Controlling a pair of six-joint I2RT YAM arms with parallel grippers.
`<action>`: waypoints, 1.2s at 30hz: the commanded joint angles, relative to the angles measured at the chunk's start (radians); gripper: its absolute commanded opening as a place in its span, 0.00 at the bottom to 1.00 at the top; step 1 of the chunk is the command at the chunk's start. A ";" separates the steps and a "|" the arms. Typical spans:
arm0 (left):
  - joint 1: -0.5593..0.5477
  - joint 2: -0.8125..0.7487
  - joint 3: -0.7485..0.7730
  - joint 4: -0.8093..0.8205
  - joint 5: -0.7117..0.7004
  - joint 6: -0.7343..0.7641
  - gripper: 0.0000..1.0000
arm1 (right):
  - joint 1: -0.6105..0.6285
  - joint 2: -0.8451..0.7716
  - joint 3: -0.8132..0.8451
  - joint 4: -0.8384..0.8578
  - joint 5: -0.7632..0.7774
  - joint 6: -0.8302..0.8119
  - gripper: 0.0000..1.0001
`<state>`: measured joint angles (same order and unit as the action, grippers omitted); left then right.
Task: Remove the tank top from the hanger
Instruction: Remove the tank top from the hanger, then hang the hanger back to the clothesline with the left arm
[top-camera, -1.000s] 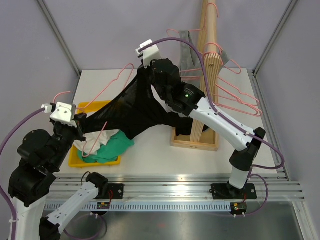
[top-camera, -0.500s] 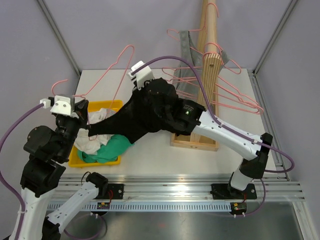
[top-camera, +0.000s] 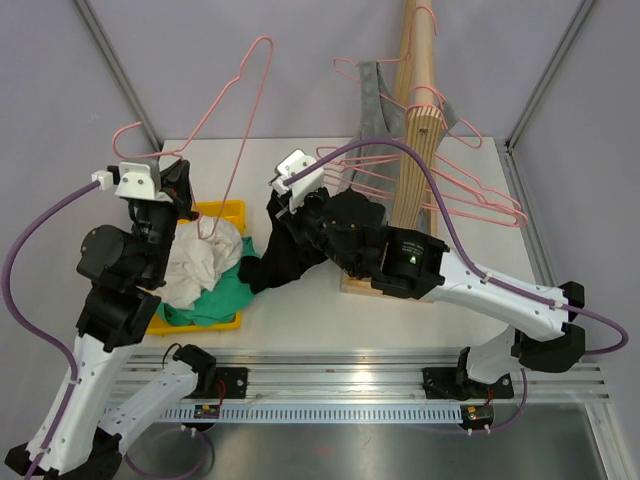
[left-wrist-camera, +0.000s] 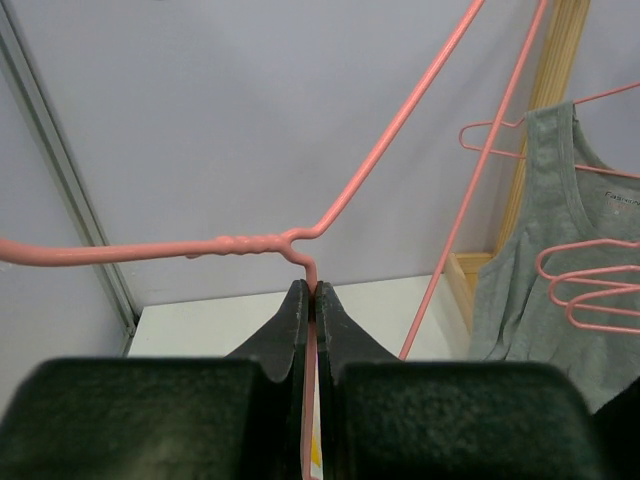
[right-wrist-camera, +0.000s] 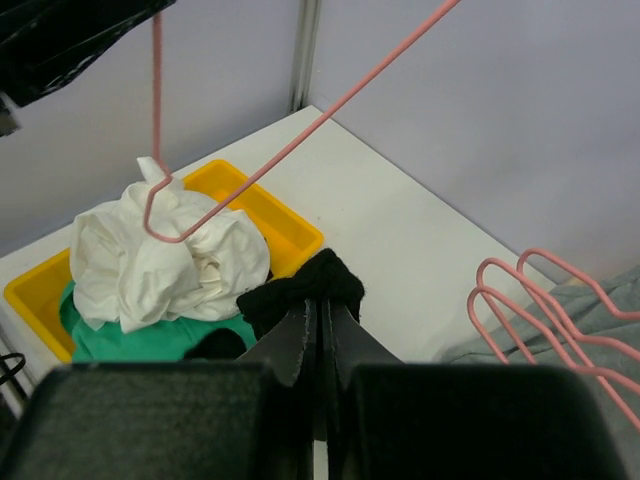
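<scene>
left jaws: pressed onto pink hanger (left-wrist-camera: 240, 245), wire bare above them | right jaws: pinching black tank top (right-wrist-camera: 300, 288), bunched at their tips, off the hanger | yellow bin (right-wrist-camera: 275, 222): beyond right jaws, on tabletop (right-wrist-camera: 400, 230)

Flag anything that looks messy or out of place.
The yellow bin is overfilled: a white cloth and a green cloth heap above its rim, the green one spilling over its side. The black tank top hangs bunched from the right fingers, off the hanger.
</scene>
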<state>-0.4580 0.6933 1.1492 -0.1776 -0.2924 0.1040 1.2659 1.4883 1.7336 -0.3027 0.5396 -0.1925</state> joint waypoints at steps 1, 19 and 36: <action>-0.004 0.044 0.029 0.165 -0.008 -0.018 0.00 | 0.029 -0.039 -0.017 0.037 0.022 0.028 0.00; -0.005 0.170 0.260 -0.080 0.041 0.071 0.00 | 0.027 -0.066 -0.057 -0.050 0.069 0.053 1.00; 0.005 0.599 0.867 -0.529 0.461 0.318 0.00 | 0.029 -0.491 -0.028 -0.309 0.207 0.070 0.99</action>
<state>-0.4572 1.2297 1.8889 -0.6075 0.0357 0.3611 1.2892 1.0489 1.6680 -0.5098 0.7166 -0.1509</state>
